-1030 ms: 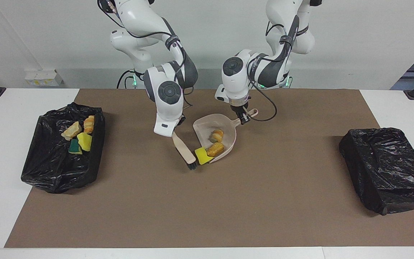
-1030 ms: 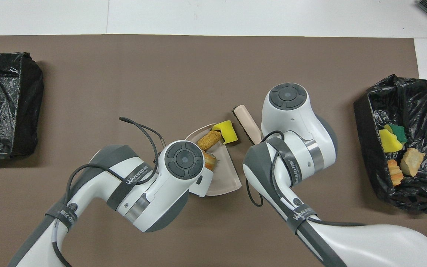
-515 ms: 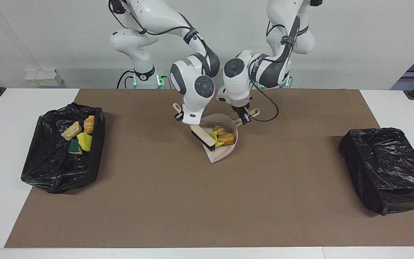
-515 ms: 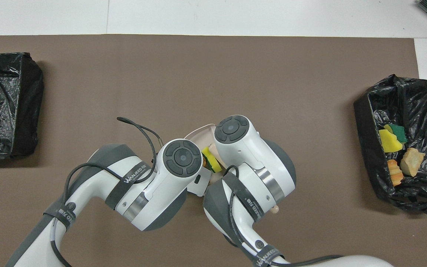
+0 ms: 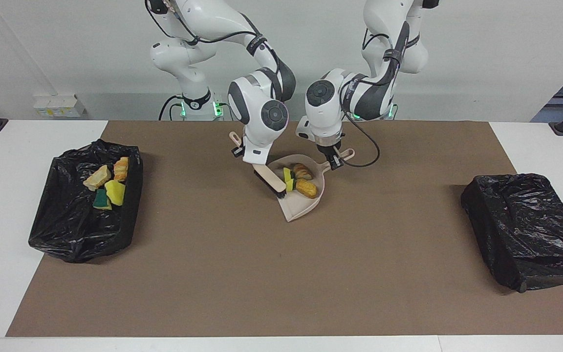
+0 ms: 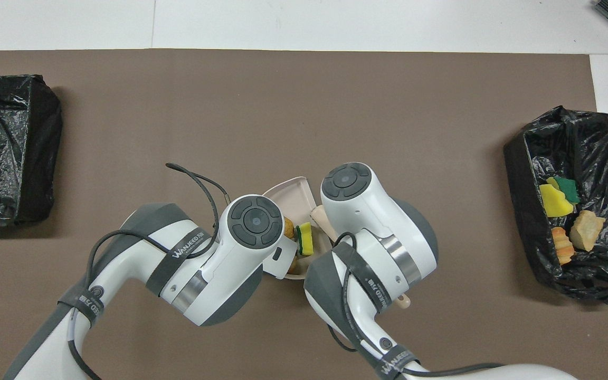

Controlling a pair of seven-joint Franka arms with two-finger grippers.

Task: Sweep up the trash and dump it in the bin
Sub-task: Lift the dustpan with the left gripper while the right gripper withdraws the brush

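Note:
A beige dustpan sits mid-table, nearer the robots. It holds three trash scraps: a yellow sponge piece with a green face and two brown bread-like lumps. My left gripper is shut on the dustpan's handle. My right gripper is shut on the beige brush. The brush bristles rest at the pan's mouth, beside the sponge. In the overhead view my wrists hide most of the dustpan; the sponge shows between them. Several more scraps lie in the black-lined bin.
The bin holding scraps stands at the right arm's end of the table. A second black-bagged bin stands at the left arm's end. A brown mat covers the table.
My right gripper swept the brush toward the robots and pushed the yellow sponge from the pan's lip to lie inside with the bread lumps. The dustpan has barely moved.

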